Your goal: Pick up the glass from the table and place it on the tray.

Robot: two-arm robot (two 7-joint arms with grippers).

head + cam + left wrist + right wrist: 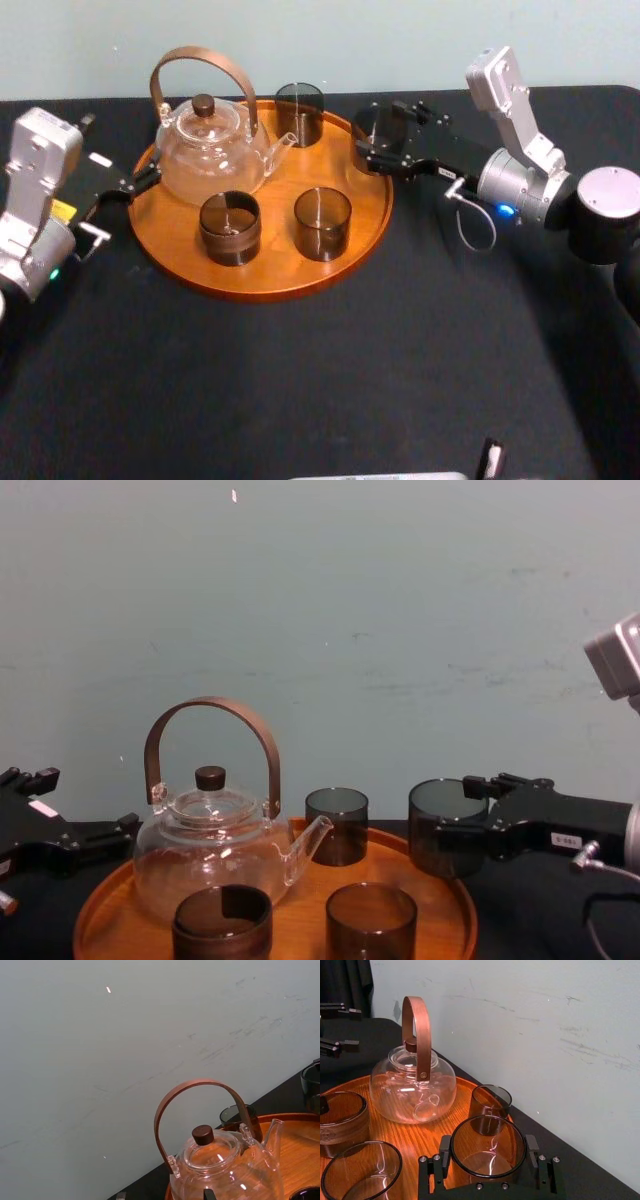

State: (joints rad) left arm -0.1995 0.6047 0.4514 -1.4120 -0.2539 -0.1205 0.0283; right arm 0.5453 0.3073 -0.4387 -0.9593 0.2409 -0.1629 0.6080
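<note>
Pinching the glass (445,830) between its fingers, right tool (488,1142) is at the right rim of the tray (260,285), glass upright over the wood; contact with the tray cannot be told. Tray contents: clear teapot (210,150) at back left, back glass (300,113) beside its spout, front glass (322,222), banded cup (230,227). Left tool (125,200) is just beside the tray's left rim, over the black surface (320,390), fingers spread.
</note>
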